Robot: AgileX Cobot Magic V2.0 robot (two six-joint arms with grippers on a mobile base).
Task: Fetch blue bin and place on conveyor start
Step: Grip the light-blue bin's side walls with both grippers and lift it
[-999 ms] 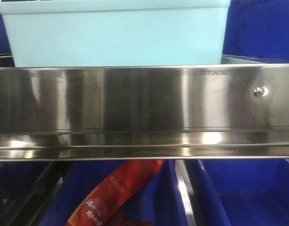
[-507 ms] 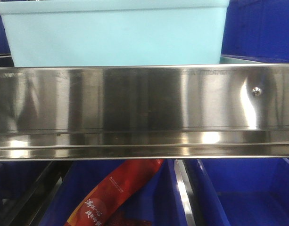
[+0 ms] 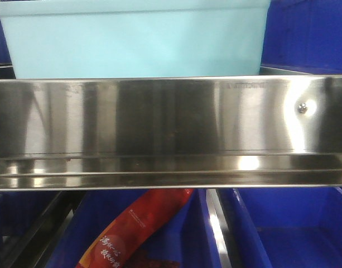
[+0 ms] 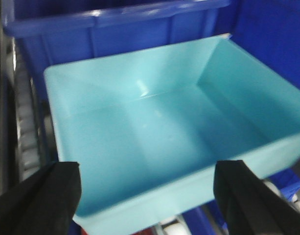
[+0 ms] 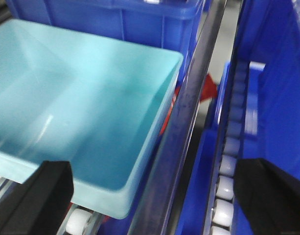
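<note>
Bin (image 3: 137, 42): you see it on the shelf, behind the steel rail (image 3: 171, 128).
Left claw (image 4: 147, 186): spread wide, above its near wall.
Right claw (image 5: 152, 178): spread, above its corner.

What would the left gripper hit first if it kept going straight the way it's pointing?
Probably the light-blue bin. The left gripper is open and aimed into the empty tub, just over its near wall. Depth is unclear, so rim or floor could come first.

Glare streaks the steel rail (image 3: 171, 120); wrist views show the light-blue bin (image 4: 140, 73) blurred
</note>
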